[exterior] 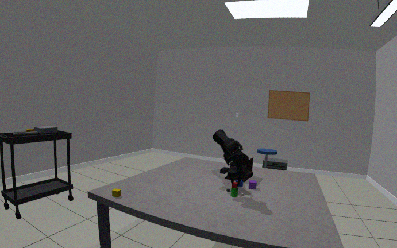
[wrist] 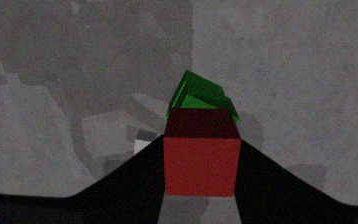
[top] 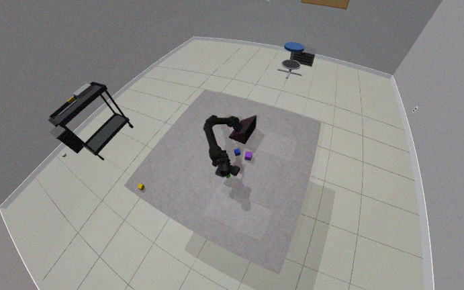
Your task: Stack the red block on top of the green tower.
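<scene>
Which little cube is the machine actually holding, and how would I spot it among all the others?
Find the big grey table and follow the black arm down to its gripper. Clamped there, right above the green tower, is the red block. Its neighbours are blue and purple, both lying loose.

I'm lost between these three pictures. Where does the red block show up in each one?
Top: hidden under the gripper; only a speck of the green tower peeks out.
Exterior: the red block sits mid-table, right above the green tower.
Wrist: the red block fills the lower centre, clamped between dark fingers.
Shared landmark: the green tower.
</scene>
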Controlling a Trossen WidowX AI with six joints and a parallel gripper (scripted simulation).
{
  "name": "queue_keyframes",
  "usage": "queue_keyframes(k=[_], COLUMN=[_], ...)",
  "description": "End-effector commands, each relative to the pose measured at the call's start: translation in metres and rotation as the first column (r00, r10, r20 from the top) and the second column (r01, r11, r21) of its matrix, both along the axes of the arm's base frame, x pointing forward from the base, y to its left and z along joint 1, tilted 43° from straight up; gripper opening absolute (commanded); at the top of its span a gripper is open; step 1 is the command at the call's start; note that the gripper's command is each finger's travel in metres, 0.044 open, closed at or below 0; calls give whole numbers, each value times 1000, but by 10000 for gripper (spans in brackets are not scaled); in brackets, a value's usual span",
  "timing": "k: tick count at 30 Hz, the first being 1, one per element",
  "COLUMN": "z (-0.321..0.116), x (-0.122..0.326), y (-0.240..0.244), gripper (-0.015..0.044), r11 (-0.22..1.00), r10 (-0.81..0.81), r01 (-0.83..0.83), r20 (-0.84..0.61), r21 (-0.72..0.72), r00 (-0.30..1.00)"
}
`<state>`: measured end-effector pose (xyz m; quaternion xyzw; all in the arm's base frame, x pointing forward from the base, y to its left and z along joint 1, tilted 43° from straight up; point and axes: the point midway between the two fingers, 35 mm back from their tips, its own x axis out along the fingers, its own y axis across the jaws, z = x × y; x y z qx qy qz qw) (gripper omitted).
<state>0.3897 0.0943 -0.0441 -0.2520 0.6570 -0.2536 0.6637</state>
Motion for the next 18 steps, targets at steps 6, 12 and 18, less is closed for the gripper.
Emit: queue_keyframes(k=[6, 12, 18], z=[1, 0, 0], x=[1, 0, 0], y=[0, 0, 0], gripper=[0, 105, 263], r11=[1000, 1000, 1000], r10=[6, 1, 1], r01=[-6, -1, -1], r20=[1, 0, 0], r21=[-1, 0, 0], r00=[1000, 1000, 1000])
